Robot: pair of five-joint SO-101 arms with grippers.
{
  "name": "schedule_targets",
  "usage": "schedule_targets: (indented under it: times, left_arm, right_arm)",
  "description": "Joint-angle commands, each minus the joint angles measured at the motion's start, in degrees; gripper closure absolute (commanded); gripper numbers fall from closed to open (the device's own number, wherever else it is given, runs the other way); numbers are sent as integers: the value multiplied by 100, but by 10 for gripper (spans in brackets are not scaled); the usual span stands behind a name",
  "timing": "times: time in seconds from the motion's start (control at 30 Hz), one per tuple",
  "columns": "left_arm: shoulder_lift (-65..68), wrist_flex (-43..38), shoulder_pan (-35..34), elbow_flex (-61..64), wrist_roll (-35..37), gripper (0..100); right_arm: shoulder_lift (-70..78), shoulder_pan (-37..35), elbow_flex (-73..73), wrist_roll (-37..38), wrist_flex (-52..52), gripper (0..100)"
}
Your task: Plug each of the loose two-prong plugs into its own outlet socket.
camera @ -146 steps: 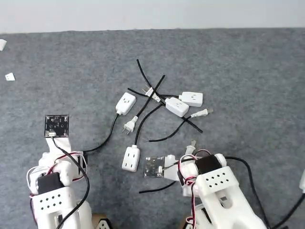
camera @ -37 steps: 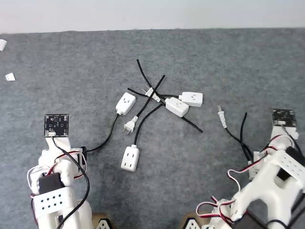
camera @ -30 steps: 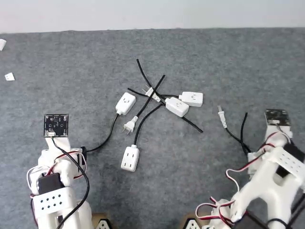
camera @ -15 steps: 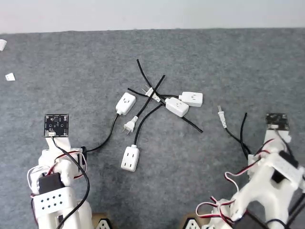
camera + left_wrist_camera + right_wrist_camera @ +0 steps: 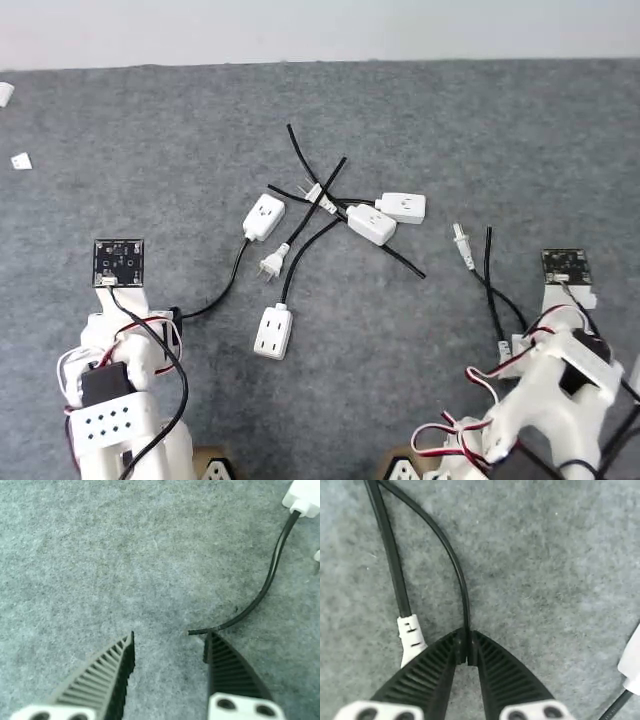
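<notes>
In the high view, the grey felt table (image 5: 500, 120) carries a loose knot of black cables near its middle. Four white sockets lie there: the upper-left socket (image 5: 264, 216), the middle socket (image 5: 371, 224), the right socket (image 5: 402, 207) just beside it, and the near socket (image 5: 275, 332), which lies apart, closer to the arms. The centre plug (image 5: 270, 263) lies between the upper-left socket and the near socket, and the tangled plug (image 5: 320, 197) lies among the crossing cables. Neither plug is in a socket. The right plug (image 5: 461, 243) lies well apart from the sockets, near the right arm (image 5: 560, 390), and the held cable (image 5: 489, 265) runs from it down under that arm. The left arm (image 5: 115, 400) stands at the other side, and two small white scraps (image 5: 20, 160) lie far from it at the table's edge. In the left wrist view, the left gripper (image 5: 170, 636) is partly open over bare felt and has hold of nothing. The cut end of the socket cable (image 5: 274, 570) lies just beside one fingertip, and whether it touches cannot be told. This cable leads away to the upper-left socket (image 5: 302, 497). In the right wrist view, the right gripper (image 5: 467, 637) is closed tightly, pinching the held cable (image 5: 462, 587) between its tips. Another plug (image 5: 411, 634) lies on the felt just beside one finger (image 5: 430, 670).
</notes>
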Motion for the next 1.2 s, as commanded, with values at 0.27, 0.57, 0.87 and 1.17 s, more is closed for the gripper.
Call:
schedule_targets:
  times: [0.27, 0.57, 0.87, 1.17]
  left_arm:
    - [-70, -132, -18, -40, -35, 787]
    - [-62, -132, -18, -40, -18, 787]
    - [-62, -132, -18, -31, -18, 787]
    - [-62, -132, -18, -31, -35, 787]
  right_arm:
    - [-84, -901, -1697, -765, 2211, 986]
    - [-22, -1411, -1758, -431, 2536, 846]
    - [-13, -1411, -1468, -264, 2026, 871]
    - [-4, -1393, -967, -273, 1358, 884]
